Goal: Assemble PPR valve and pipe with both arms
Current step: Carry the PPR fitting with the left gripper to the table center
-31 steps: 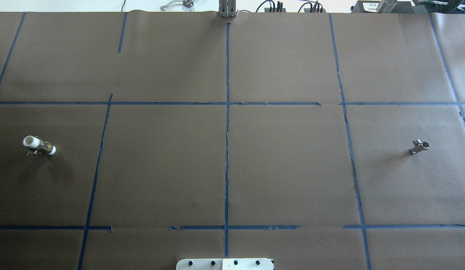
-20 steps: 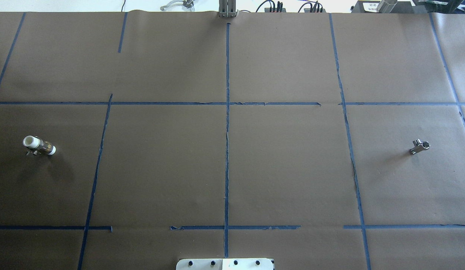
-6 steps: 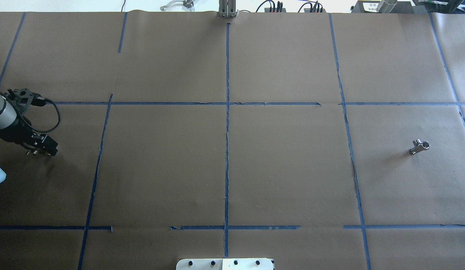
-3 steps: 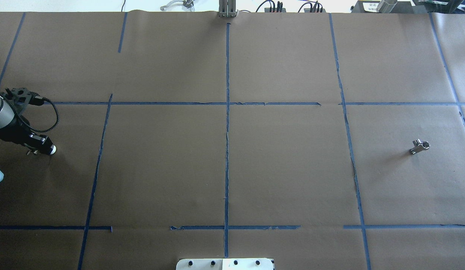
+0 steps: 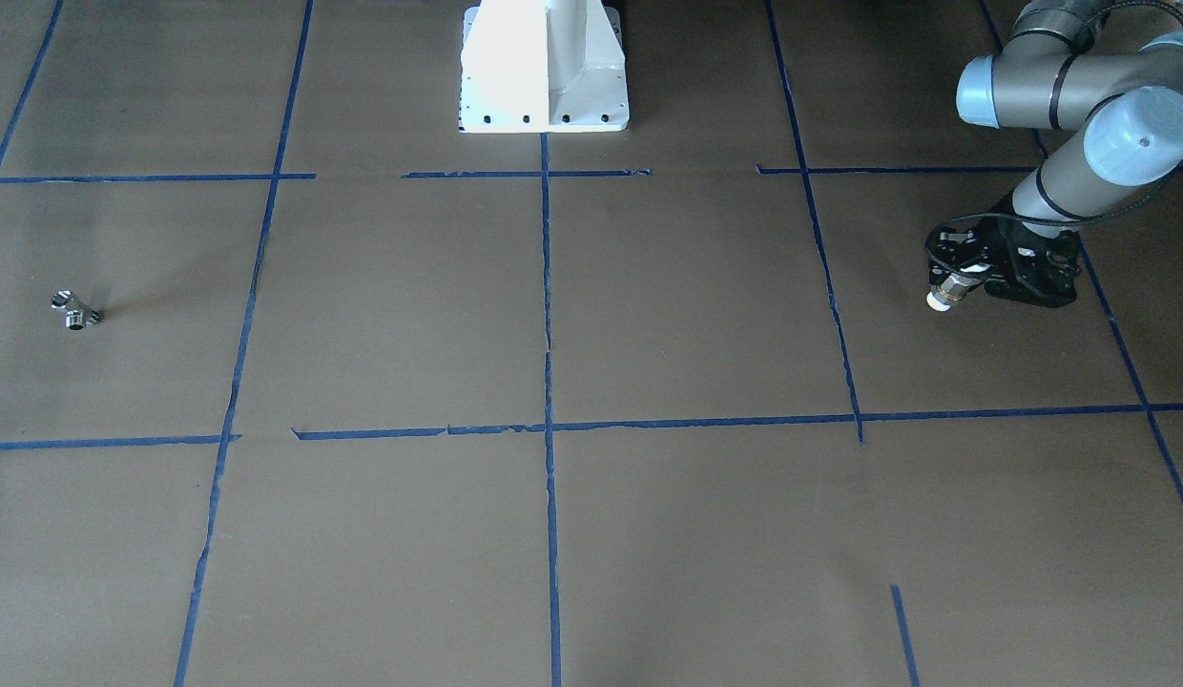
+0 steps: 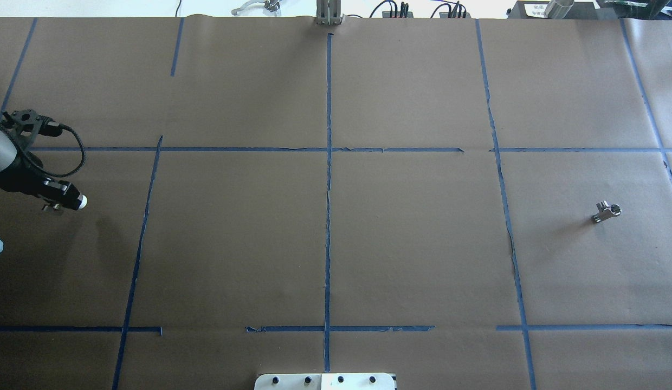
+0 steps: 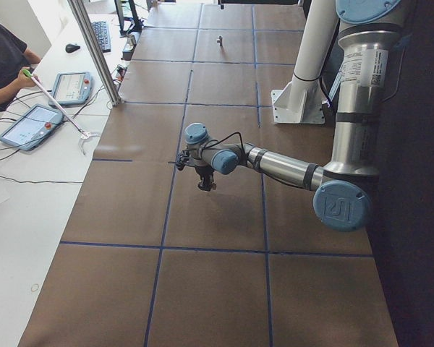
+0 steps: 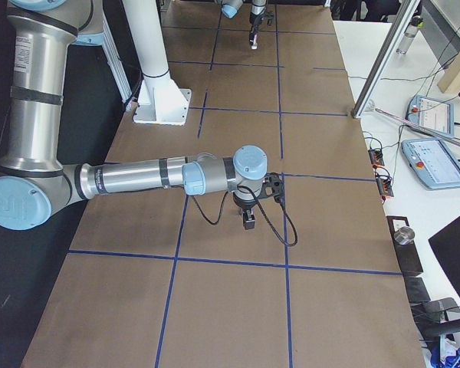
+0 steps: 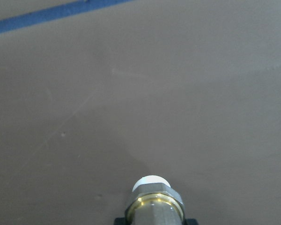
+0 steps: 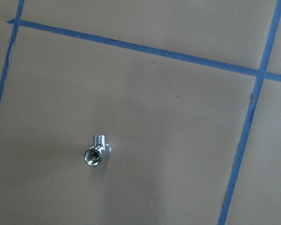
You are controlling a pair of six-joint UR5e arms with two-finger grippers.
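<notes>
The pipe (image 6: 81, 202), white with a brass band, is held in my left gripper (image 6: 62, 196), which is shut on it a little above the table at the far left. In the front-facing view its white tip (image 5: 938, 300) sticks out of that gripper (image 5: 964, 277). The left wrist view shows its brass nut and white end (image 9: 153, 199). The PPR valve (image 6: 607, 211), a small chrome fitting, lies alone on the table at the right and also shows in the front-facing view (image 5: 74, 310) and the right wrist view (image 10: 96, 152). My right gripper (image 8: 248, 218) shows only in the right side view; I cannot tell whether it is open or shut.
The white pedestal (image 5: 544, 67) stands at the robot's edge of the table. Blue tape lines cross the brown paper cover (image 6: 412, 238). A metal post (image 7: 94, 50) stands at the far edge. An operator with tablets (image 7: 29, 126) sits beyond it.
The left arm came in from the left, closed on the pipe where it lay, and has lifted it slightly off the table. The valve has not moved.
</notes>
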